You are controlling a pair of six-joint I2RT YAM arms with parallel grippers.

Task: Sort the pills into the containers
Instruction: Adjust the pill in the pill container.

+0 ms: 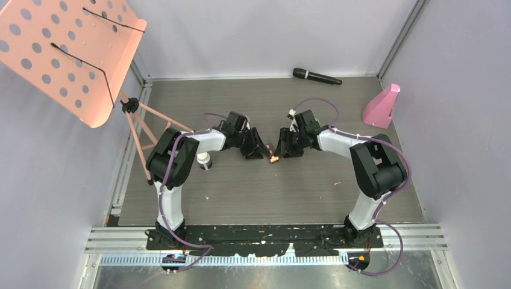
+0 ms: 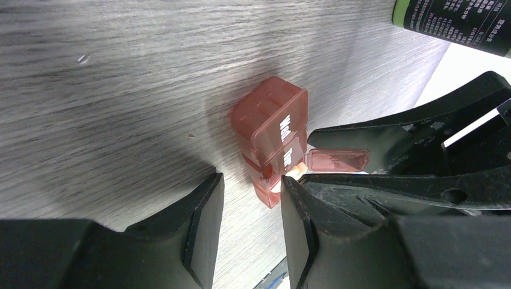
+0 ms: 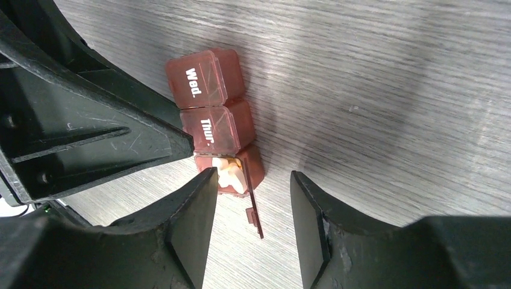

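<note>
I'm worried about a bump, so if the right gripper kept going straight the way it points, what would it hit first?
Probably the red pill case: its open end compartment and flipped-out lid sit between the fingers of the right gripper. Its height above the table is hard to judge.

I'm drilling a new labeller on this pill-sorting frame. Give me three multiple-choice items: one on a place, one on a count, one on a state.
1. Where is the pill case? A between the left hand and right hand B at the far edge C beside an arm base
2. How many of its compartments show? A two B three C seven
3. The compartment after Thur. is: A shut B open, empty C open, holding pills
Answers: A, the top view shows it between the fingertips; B, Wed., Thur. and one more; C, its lid hangs open beside white pills.
</note>
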